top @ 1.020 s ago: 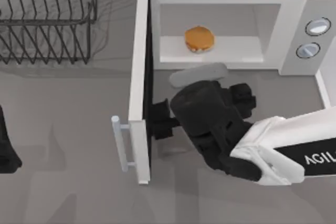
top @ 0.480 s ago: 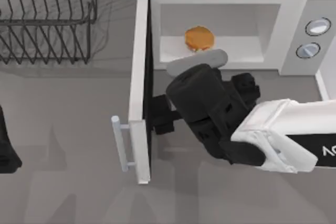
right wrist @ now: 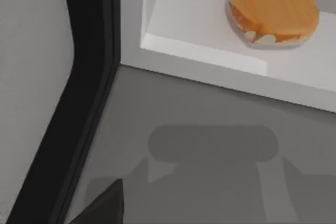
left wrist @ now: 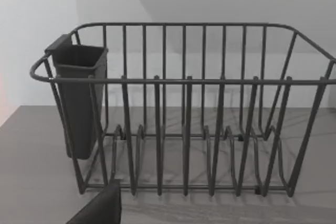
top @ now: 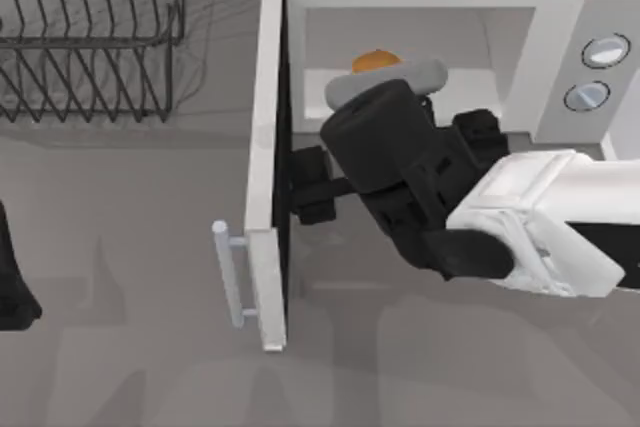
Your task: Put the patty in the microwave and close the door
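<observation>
The microwave (top: 560,17) occupies the upper right of the top view, its cavity facing the lower edge of the frame and two round knobs (top: 596,72) on its right-hand panel. The patty (top: 375,60) lies on the cavity floor, toward the cavity's left half; in the top view only its far edge is visible above the arm. In the right wrist view the patty (right wrist: 274,8) rests flat on the pale floor, set back from the front lip, with nothing touching it.

The door (top: 264,162) stands fully open, swung out toward the lower edge of the frame, its bar handle (top: 230,272) projecting to the left at the free end.

The right gripper (top: 308,185) sits at centre frame, just in front of the cavity opening, its tip against or just beside the door's dark inner face. Whether its fingers are spread or pressed together cannot be told.

The left arm (top: 12,277) is parked at the left edge. A black wire rack (top: 95,37) fills the upper left.
</observation>
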